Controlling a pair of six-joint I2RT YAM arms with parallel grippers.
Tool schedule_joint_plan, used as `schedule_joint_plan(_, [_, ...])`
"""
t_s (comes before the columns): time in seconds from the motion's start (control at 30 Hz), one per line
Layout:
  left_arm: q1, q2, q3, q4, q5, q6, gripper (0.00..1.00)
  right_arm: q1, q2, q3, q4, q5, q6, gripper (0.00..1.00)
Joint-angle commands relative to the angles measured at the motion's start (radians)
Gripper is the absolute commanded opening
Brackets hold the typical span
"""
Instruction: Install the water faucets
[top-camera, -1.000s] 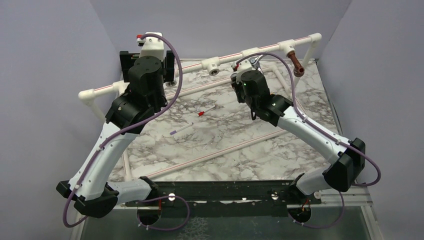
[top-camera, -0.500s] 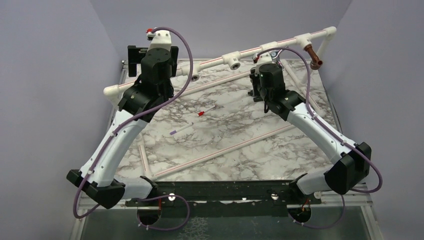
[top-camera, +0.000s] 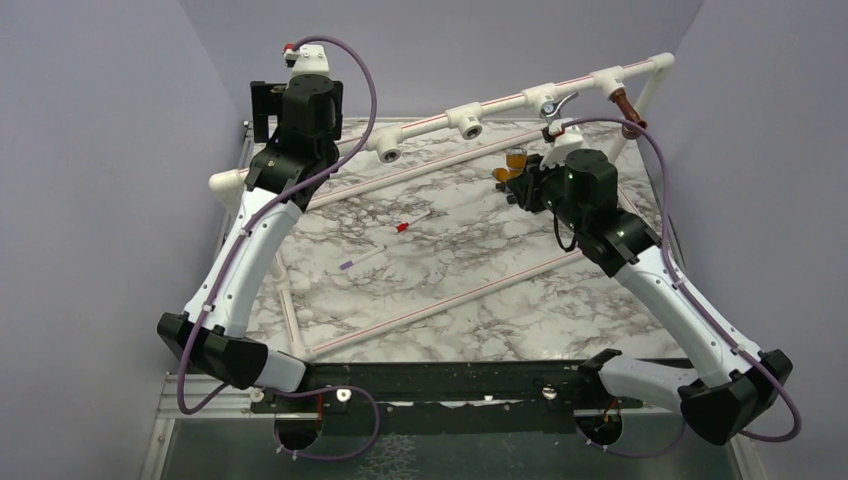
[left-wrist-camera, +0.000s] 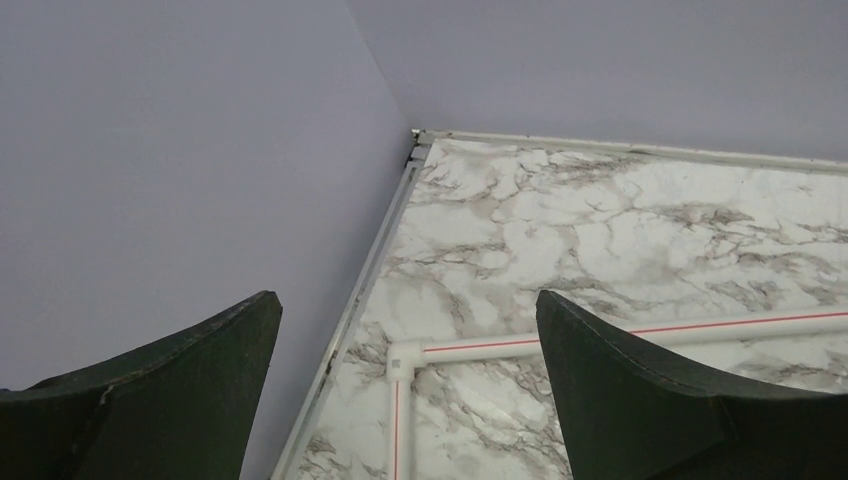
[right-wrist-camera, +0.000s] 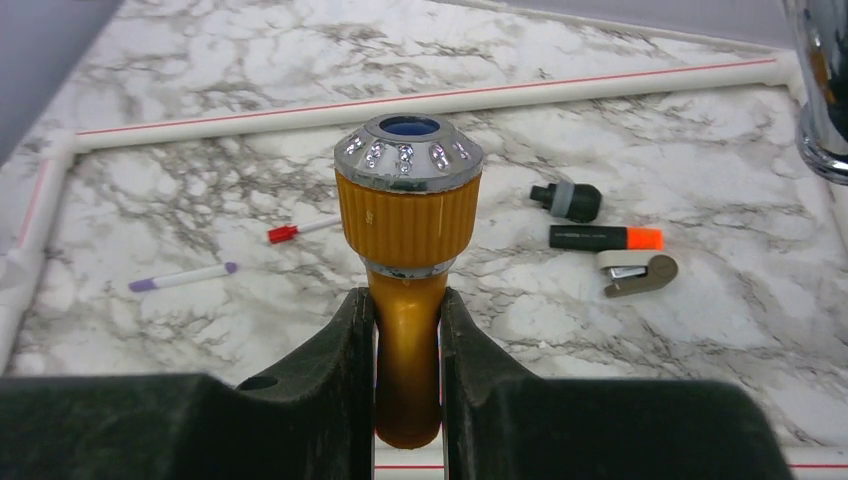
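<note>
Up at 1 o'clock our right gripper (right-wrist-camera: 408, 305) is clamped on the yellow faucet (right-wrist-camera: 408, 215), left gripper (left-wrist-camera: 405, 305) gapes empty; we want it square to the 12 o'clock tee (top-camera: 467, 122).

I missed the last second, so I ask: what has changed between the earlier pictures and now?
The pipe frame slid right. The right gripper, shut on the yellow faucet, moved rightward. The left gripper stayed open; the red-tipped stick did not move.
</note>
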Motion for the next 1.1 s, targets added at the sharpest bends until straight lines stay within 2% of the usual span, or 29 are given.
schedule_joint_plan(0.0, [0.0,-0.038,-0.072,0.001,0.057,-0.037,0.99,-0.002,-0.061,-0.011,0.008,-0.136,0.051,0.01])
schedule_joint_plan(0.23, [-0.023,-0.087,-0.159,-0.068,0.082,-0.045,0.98,-0.002,-0.179,-0.048,0.08,-0.3,0.043,0.01])
schedule_joint_plan(0.47, [-0.083,-0.098,-0.166,-0.16,0.08,-0.085,0.96,-0.002,-0.265,-0.118,0.155,-0.401,0.041,0.01])
schedule_joint_plan(0.63, [-0.106,-0.122,-0.224,-0.182,0.07,-0.144,0.95,-0.001,-0.329,-0.158,0.232,-0.445,0.041,0.01])
schedule_joint_plan(0.9, [-0.108,-0.133,-0.309,-0.118,0.084,-0.161,0.96,-0.001,-0.406,-0.27,0.375,-0.404,0.019,0.01])
schedule_joint_plan(1.07, [-0.106,-0.16,-0.362,-0.042,0.119,-0.173,0.98,0.001,-0.464,-0.357,0.487,-0.279,-0.055,0.01])
